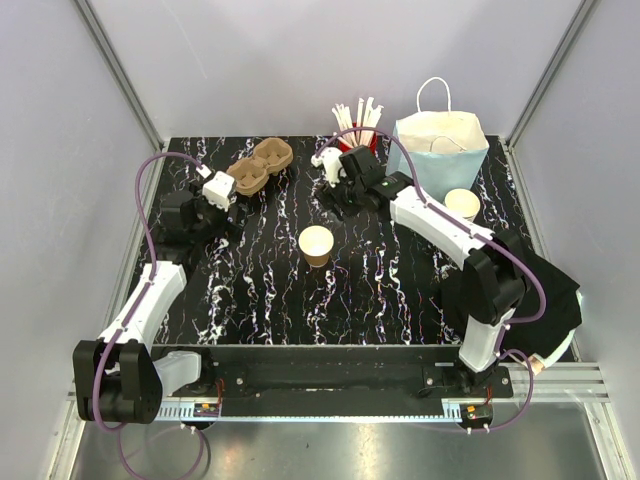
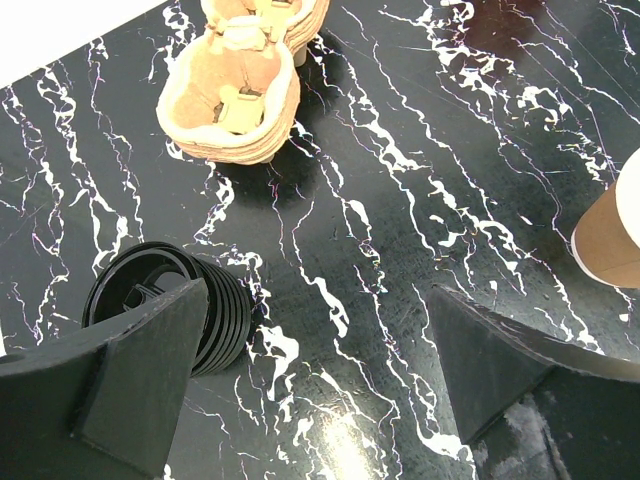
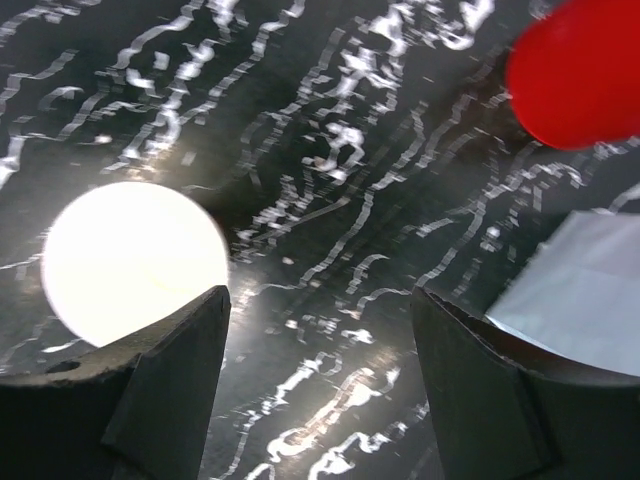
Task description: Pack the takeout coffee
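The takeout coffee [image 1: 316,245], a small tan paper cup, stands upright at the middle of the black marble table [image 1: 380,290]. In the right wrist view its bright round mouth [image 3: 135,260] lies left of the jaws, partly behind the left finger [image 3: 170,380]. My right gripper [image 1: 330,185] hovers beyond the cup, near the red cup, and its jaws [image 3: 318,300] are open over bare table. My left gripper [image 1: 222,200] is open at the far left. In its own view the jaws [image 2: 320,290] frame bare table, with the cup's side [image 2: 610,240] at the right edge.
A pale blue paper bag [image 1: 440,140] stands open at the back right, with a stack of brown cups [image 1: 462,205] in front of it. A red cup of white sticks [image 1: 358,125] stands left of the bag. A brown cup carrier [image 1: 260,165] and black lids [image 2: 170,310] lie by the left gripper.
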Controlling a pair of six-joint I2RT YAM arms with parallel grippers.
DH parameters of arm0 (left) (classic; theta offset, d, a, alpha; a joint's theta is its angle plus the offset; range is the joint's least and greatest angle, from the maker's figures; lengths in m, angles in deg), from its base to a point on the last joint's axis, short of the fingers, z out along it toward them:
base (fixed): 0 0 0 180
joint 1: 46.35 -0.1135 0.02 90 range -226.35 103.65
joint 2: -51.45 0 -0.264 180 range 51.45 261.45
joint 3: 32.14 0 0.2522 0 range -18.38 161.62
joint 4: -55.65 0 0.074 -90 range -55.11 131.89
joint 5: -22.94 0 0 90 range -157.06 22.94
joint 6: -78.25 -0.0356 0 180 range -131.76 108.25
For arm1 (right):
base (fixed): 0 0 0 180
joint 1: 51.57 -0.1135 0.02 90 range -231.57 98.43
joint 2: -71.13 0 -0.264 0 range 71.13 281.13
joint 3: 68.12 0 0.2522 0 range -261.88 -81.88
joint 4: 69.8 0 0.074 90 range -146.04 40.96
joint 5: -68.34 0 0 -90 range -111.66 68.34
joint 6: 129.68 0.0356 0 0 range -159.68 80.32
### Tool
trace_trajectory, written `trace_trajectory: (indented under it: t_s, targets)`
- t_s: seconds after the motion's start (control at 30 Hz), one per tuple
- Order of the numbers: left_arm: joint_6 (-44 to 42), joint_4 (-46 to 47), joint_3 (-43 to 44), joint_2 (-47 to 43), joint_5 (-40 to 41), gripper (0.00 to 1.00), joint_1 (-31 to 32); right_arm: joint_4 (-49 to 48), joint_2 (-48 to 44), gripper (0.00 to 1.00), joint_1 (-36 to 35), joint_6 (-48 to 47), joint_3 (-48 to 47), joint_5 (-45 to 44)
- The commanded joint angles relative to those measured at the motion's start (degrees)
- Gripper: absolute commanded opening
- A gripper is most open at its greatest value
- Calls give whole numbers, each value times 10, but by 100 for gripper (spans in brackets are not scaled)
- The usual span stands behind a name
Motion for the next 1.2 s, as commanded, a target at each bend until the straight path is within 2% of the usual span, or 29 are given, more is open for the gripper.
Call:
trace_trajectory:
  t_s: [0.0, 0.5, 1.17]
  targets:
    - [5, 30, 4, -12, -12, 99, -3, -11, -9, 79, 34, -19, -17, -60]
    - [7, 24, 6, -12, -14, 99, -8, -26, 68, 79, 109, -76, -23, -96]
    - [6, 17, 11, -7, -19, 99, -8, -43, 154, 79, 202, -109, -100, -146]
